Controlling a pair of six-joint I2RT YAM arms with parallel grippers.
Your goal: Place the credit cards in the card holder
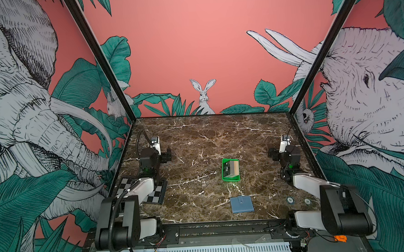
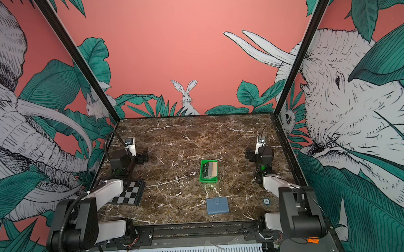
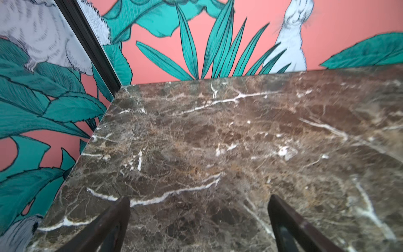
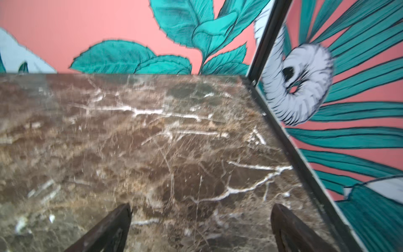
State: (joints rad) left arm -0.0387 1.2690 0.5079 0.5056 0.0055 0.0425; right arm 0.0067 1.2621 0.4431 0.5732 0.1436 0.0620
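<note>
Left gripper [image 3: 198, 199] and right gripper [image 4: 202, 206] gape wide, empty (above veined brown marble table [image 3: 196, 131]). The slate-blue leathery card holder [image 1: 242, 204] lies closed; flat plastic credit cards [image 1: 231, 169] sit in the green tray [image 1: 231, 179].

Shows the credit cards [image 1: 231, 169] packed side by side in a small green tray [image 1: 231, 179] near the middle of the marble table [image 1: 196, 136], black VIP card leftmost. Has the card holder [image 1: 242, 204] lying shut nearer the front edge, apart from the tray. Sets the left gripper [image 1: 168, 155] and right gripper [image 1: 270, 154] at opposite sides, well apart from both.
</note>
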